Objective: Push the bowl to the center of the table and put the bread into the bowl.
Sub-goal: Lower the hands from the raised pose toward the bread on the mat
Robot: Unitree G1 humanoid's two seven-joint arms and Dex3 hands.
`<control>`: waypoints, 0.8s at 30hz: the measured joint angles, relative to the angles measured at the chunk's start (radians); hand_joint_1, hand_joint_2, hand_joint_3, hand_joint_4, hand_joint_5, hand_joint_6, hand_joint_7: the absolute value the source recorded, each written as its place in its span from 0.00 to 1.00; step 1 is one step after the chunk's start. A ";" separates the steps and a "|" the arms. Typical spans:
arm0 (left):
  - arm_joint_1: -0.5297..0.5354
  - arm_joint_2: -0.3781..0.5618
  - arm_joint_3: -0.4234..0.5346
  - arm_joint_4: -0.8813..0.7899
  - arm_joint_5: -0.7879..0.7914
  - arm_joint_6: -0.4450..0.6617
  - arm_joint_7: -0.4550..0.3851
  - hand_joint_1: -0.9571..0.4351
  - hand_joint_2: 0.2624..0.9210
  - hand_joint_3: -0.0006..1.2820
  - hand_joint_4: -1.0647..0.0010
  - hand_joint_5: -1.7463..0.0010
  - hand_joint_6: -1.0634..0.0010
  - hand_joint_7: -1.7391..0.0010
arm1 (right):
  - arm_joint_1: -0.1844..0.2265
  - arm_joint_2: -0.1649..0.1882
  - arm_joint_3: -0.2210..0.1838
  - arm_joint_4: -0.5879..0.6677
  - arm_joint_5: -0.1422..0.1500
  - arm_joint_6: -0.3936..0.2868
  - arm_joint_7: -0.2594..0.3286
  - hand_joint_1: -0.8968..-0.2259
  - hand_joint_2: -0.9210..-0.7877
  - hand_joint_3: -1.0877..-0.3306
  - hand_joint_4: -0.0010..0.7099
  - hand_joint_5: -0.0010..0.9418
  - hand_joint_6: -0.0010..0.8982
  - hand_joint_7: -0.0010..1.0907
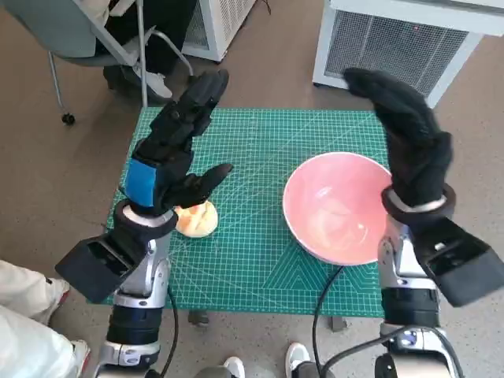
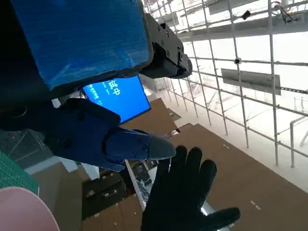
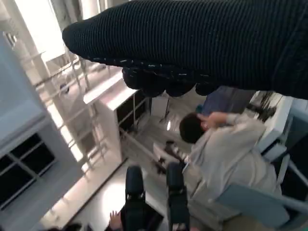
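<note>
Both hands raised and spread above the desk, holding nothing.

The pink bowl (image 1: 340, 207) sits on the green mat (image 1: 252, 150) toward the desk's right side, just beside the right hand (image 1: 409, 146). The bread (image 1: 197, 219) lies on the mat's left part, partly hidden beneath the left hand (image 1: 177, 150).

Brown floor (image 1: 47, 189), grey chair (image 1: 71, 31), white vented units (image 1: 394, 47), green mat (image 1: 260, 252)
</note>
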 measured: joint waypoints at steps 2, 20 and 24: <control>0.004 0.000 0.001 0.000 0.000 0.000 0.000 0.34 1.00 0.17 0.68 1.00 0.56 0.99 | 0.010 -0.006 -0.015 0.004 -0.007 -0.008 -0.018 0.54 0.00 0.29 0.31 0.01 0.00 0.55; 0.013 0.002 0.011 -0.001 0.000 -0.002 0.002 0.34 1.00 0.17 0.68 1.00 0.56 0.99 | 0.082 -0.124 -0.153 0.291 -0.113 -0.093 -0.202 0.55 0.00 0.30 0.33 0.01 0.00 0.55; 0.016 0.002 0.010 -0.002 0.000 0.003 0.002 0.33 1.00 0.17 0.68 1.00 0.56 0.99 | 0.100 -0.129 -0.163 0.341 -0.113 -0.093 -0.224 0.57 0.00 0.27 0.32 0.01 0.00 0.53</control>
